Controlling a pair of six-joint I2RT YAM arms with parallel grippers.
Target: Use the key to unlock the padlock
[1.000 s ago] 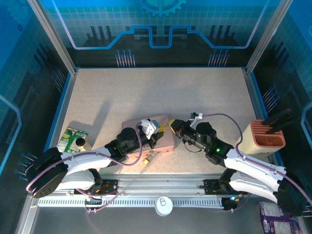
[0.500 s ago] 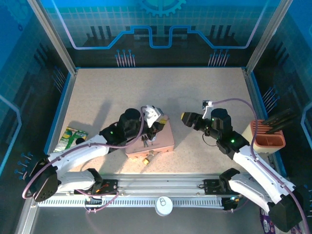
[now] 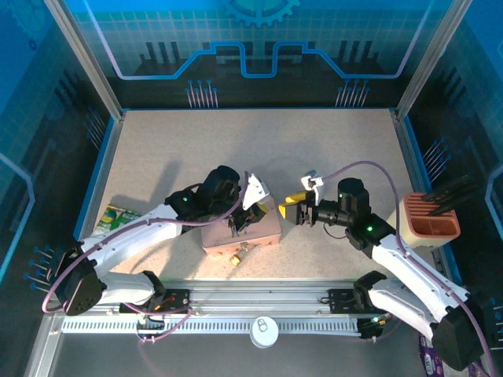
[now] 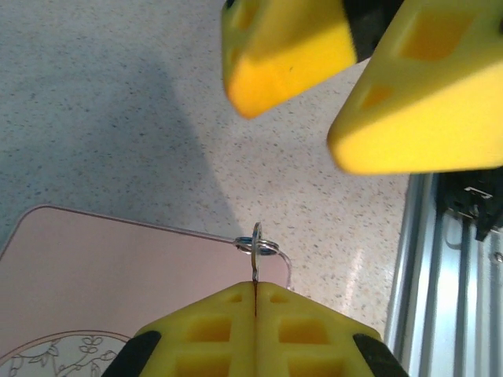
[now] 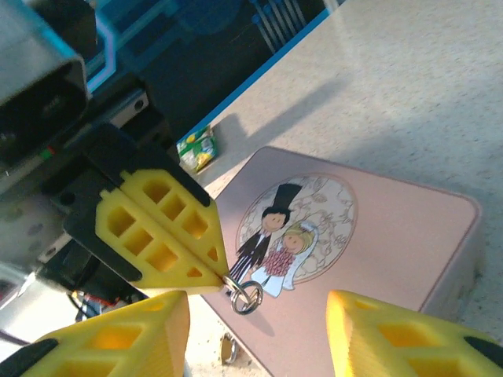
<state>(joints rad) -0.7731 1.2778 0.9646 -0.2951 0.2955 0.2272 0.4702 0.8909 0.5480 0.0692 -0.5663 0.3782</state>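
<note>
Lying just off the near side of the pink tin (image 5: 393,251), the padlock (image 3: 236,260) is pointing its silver end toward the tin, its long axis slanting. Above the tin, the left gripper (image 4: 255,284) is pinching a linked pair of metal rings (image 5: 246,298) at its closed tips, one ring standing upright; the key itself is too hidden to tell. The right gripper (image 5: 258,314) is hovering to the tin's right, fingers well apart, holding nothing.

Pink tin (image 5: 377,228), green-yellow packet (image 5: 197,149), terracotta-lined holder (image 3: 428,224)
</note>
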